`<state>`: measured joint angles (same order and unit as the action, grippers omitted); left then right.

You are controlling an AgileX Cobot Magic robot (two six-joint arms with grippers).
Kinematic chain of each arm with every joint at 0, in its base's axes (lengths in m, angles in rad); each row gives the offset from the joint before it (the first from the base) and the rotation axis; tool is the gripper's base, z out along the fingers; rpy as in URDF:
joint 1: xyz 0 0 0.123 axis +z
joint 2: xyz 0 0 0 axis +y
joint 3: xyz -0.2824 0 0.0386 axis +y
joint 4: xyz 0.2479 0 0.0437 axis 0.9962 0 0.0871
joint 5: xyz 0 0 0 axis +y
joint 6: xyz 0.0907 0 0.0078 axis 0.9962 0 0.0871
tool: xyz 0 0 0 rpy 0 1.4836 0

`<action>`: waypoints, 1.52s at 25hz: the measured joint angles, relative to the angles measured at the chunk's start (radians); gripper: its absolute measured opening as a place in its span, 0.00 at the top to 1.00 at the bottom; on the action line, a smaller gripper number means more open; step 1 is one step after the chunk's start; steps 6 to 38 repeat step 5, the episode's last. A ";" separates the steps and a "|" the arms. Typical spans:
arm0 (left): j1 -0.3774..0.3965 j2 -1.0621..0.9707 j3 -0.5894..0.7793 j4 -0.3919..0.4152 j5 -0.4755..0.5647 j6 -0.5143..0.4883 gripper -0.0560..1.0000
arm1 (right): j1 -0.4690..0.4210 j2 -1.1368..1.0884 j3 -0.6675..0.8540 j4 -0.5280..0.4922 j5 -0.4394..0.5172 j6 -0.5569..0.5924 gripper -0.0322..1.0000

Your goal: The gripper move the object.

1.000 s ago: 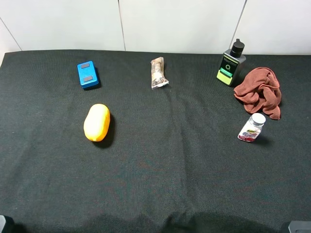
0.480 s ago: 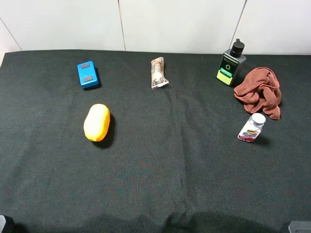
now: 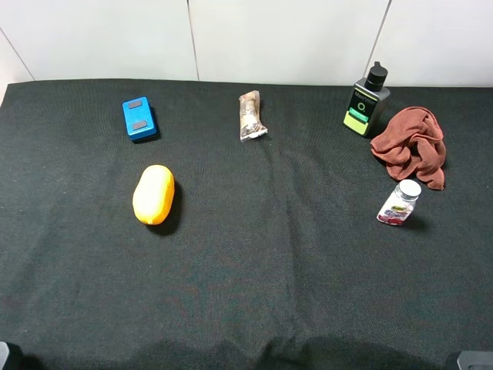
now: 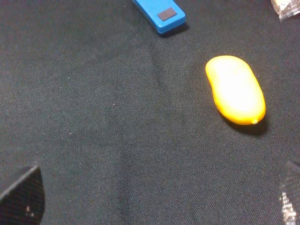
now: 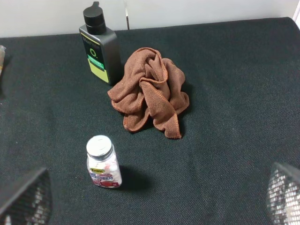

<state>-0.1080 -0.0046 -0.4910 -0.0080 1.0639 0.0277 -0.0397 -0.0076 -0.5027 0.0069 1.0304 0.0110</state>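
Exterior high view — both arms raised at table's (image 3: 246, 308) near edge, jaws apart.

Black cloth-covered table (image 3: 254, 254) carries six things. Landmark: orange oval mango-like fruit (image 3: 153, 194), lying flat on the left part. Blue rectangular box with two grey patches (image 3: 139, 118) just behind it, apart. Tan crinkled snack wrapper (image 3: 249, 116) behind and to its right. Dark grey bottle with black cap and green label (image 3: 365, 102) stands upright far to its right at the back. Crumpled rust-brown cloth (image 3: 412, 145) beside that bottle. Small white-capped pill bottle with red label (image 3: 399, 203) upright, far right of the fruit, just in front of the cloth.
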 joint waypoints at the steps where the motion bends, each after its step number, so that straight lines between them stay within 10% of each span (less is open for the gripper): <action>1: 0.000 0.000 0.000 0.000 0.000 0.000 0.00 | 0.000 0.000 0.000 0.000 0.000 0.000 0.30; 38: 0.000 0.000 0.000 0.000 0.000 0.000 0.00 | 0.000 0.000 0.000 0.000 0.000 0.000 0.30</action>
